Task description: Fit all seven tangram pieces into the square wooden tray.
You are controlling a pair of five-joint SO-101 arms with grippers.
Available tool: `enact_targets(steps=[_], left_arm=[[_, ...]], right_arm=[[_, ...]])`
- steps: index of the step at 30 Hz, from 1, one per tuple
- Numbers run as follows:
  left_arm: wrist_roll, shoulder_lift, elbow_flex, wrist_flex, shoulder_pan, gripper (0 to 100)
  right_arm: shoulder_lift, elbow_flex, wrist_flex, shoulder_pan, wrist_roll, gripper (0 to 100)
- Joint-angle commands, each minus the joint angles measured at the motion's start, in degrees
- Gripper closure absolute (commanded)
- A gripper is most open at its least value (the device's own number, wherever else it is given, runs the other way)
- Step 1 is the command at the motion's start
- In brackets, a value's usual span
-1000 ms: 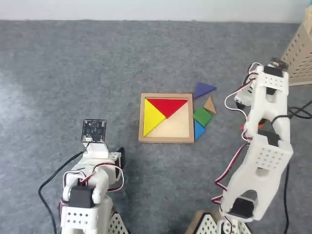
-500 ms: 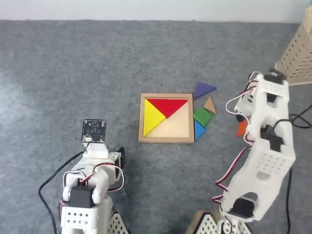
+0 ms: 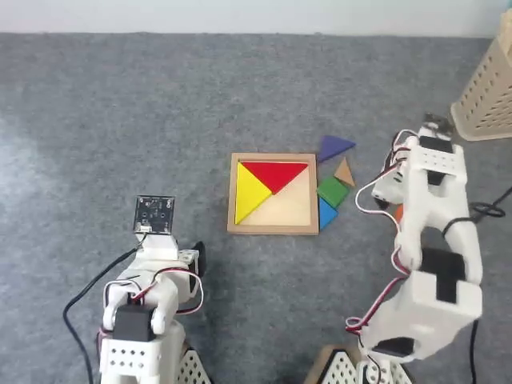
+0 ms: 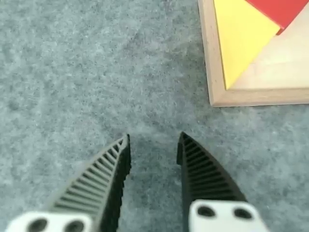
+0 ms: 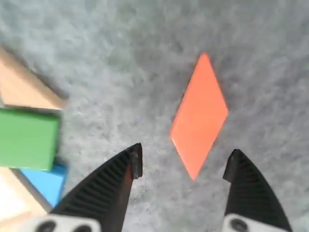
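One piece, the orange parallelogram (image 5: 199,113), lay just ahead of my right pincer (image 5: 186,152), jaws spread wide; its long axis ran forward between them, slightly skewed.

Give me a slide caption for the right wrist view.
Open right gripper above a flat orange parallelogram piece on grey carpet, green square block nearby.

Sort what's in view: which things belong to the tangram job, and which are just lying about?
Job: wooden tray, red triangle, yellow triangle, purple triangle, tan triangle, green square, blue triangle, orange parallelogram.
Lying about: perforated beige stand, grey mat underneath.
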Motion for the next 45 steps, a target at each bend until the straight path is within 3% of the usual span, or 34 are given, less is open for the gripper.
enact_targets(steps=[1, 3, 13, 33, 45], left_arm=[[0.4, -1.1, -0.1, -0.4, -0.3, 85], [0.4, -1.1, -0.1, -0.4, -0.3, 85], [0.4, -1.1, -0.1, -0.4, -0.3, 85], [0.4, -1.1, -0.1, -0.4, -0.3, 85], [0.4, -1.1, -0.1, -0.4, -0.3, 85]], right_arm=[[-6.5, -0.7, -0.9, -0.7, 6.0, 72.1], [-7.3, -1.7, -1.0, -2.6, 11.6, 72.0], [2.3, -3.0, -2.2, -5.2, 13.5, 72.0], [8.0, -2.5, -3.4, 7.1, 15.8, 72.0], [7.1, -3.3, -3.4, 13.1, 13.6, 72.0]])
